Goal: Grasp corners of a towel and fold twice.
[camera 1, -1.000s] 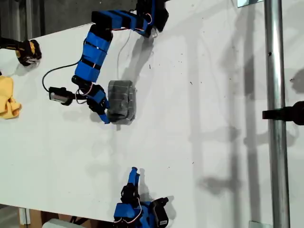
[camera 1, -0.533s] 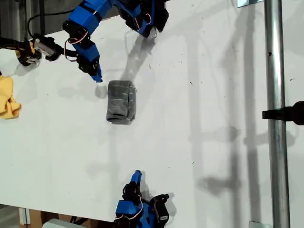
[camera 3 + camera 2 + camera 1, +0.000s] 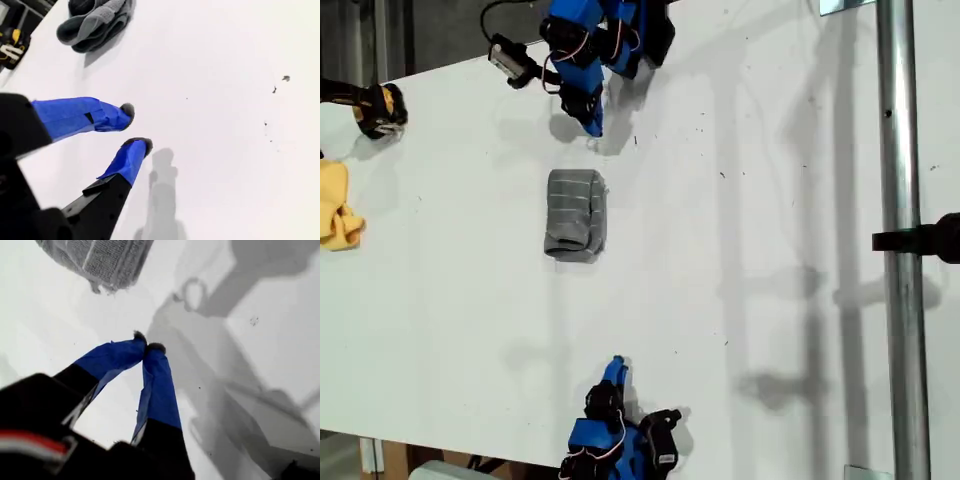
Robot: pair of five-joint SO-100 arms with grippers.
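The towel (image 3: 576, 214) lies folded small on the white table (image 3: 770, 200), left of the middle of the exterior view. My first gripper (image 3: 147, 347) is pinched closed and empty. My second gripper (image 3: 134, 127) is a little open, holding nothing.

Blue arms, black servos, blue-taped gripper fingers (image 3: 157, 385), thin cables

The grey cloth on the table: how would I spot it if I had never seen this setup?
Start with the big white table. Near its middle, between the two blue arms, lies the towel, folded into a small upright bundle. It is grey with thin white stripes, unlike the yellow cloth at the exterior view's left edge.
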